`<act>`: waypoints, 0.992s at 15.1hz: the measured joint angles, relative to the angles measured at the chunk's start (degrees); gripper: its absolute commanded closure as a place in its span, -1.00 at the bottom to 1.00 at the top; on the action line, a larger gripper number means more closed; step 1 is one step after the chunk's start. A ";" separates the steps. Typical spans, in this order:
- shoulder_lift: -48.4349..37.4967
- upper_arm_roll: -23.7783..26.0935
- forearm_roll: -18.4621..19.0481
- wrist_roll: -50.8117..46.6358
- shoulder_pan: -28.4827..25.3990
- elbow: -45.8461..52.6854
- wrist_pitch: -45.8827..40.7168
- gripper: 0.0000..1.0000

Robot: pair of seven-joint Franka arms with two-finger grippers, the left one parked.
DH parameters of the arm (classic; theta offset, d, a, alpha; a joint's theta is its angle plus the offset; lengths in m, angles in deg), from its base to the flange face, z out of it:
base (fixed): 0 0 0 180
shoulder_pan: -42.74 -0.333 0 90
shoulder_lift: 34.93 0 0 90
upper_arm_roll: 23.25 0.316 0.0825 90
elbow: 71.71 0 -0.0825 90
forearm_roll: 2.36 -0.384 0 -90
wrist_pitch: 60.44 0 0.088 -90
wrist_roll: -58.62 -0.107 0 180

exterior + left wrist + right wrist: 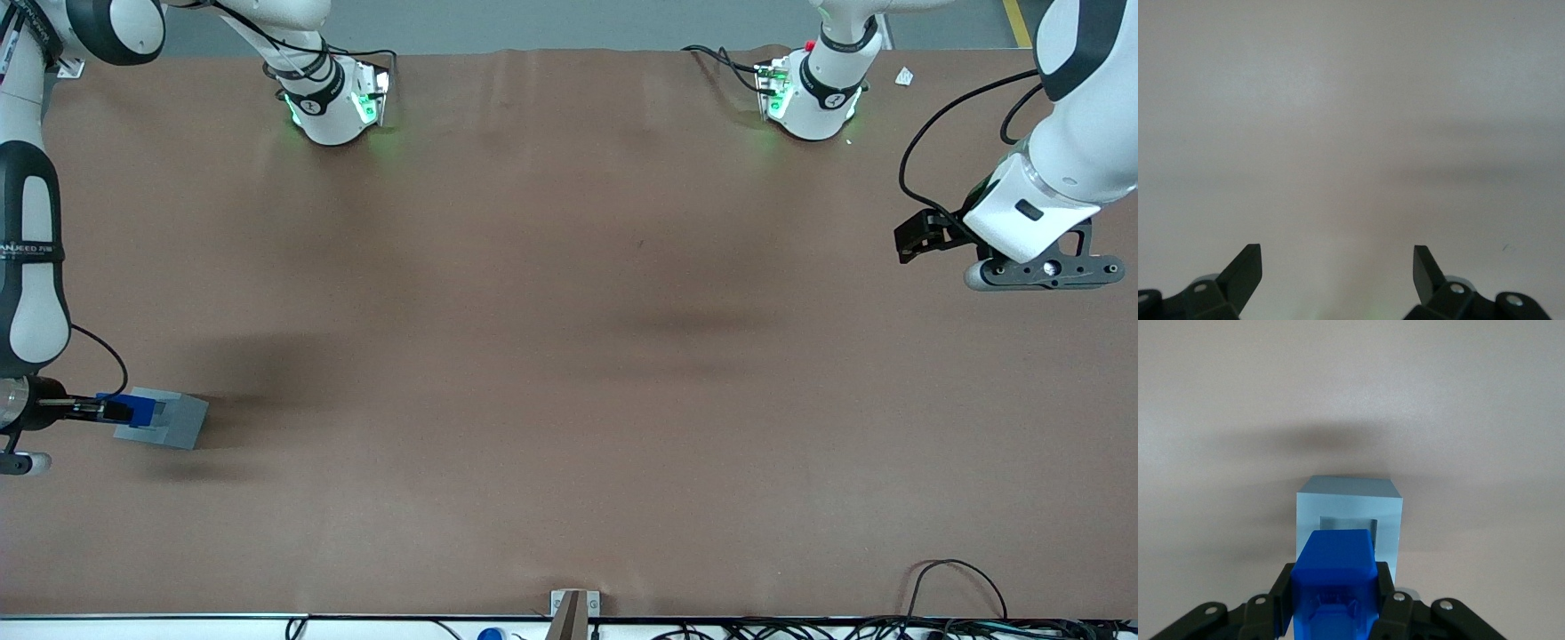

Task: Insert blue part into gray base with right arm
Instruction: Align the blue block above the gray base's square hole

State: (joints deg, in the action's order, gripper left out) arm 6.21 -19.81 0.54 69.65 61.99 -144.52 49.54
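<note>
— Where's the end effector point(1335, 603)?
— Clamped on the blue part point(1336, 577), just above the gray base point(1348, 510) at the working arm's end of the worktop point(569, 356).
— Step?
— Insertion, I'd judge; next, align with the recess and lower.

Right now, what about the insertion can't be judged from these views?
- Whether the blue part has entered the gray base: it covers most of the recess in the right wrist view.
- Front view: the end effector overlaps both blocks, so their contact is too small to read.
</note>
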 measured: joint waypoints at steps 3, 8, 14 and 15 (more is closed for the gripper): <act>0.11 0.00 -0.01 0.00 0.00 -1.29 1.70 1.00; 0.14 -0.14 -0.01 -0.01 0.05 -2.47 2.16 1.00; 0.14 -0.22 -0.20 -0.05 0.94 -2.59 2.28 1.00; 0.14 -0.23 -0.45 -0.05 1.20 -2.59 2.30 1.00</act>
State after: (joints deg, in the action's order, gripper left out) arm 6.35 -20.04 0.09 69.60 63.20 -147.11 51.84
